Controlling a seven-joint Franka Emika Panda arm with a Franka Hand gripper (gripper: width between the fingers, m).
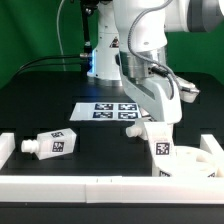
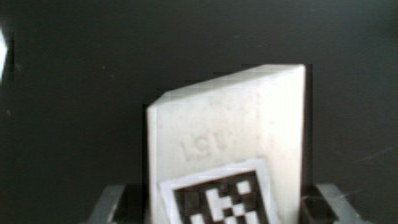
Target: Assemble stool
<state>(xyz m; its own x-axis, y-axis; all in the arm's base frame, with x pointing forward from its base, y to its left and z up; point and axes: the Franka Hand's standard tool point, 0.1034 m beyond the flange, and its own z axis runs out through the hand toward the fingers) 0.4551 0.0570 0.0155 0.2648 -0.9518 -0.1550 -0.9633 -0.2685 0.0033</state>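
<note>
A white stool leg [image 2: 228, 120] with a black-and-white tag fills the wrist view, and my gripper [image 2: 224, 206] is shut on it, one finger on each side. In the exterior view the gripper [image 1: 157, 131] grips this leg, which lies behind an upright leg [image 1: 162, 150] at the front right, next to the round seat [image 1: 198, 163]; whether leg and seat touch is unclear. Another leg [image 1: 52, 144] lies on its side on the black table at the exterior view's left.
The marker board [image 1: 112, 110] lies flat behind the gripper, near the middle of the table. White border rails [image 1: 90, 186] run along the front edge, with a short piece [image 1: 8, 144] at the exterior view's left.
</note>
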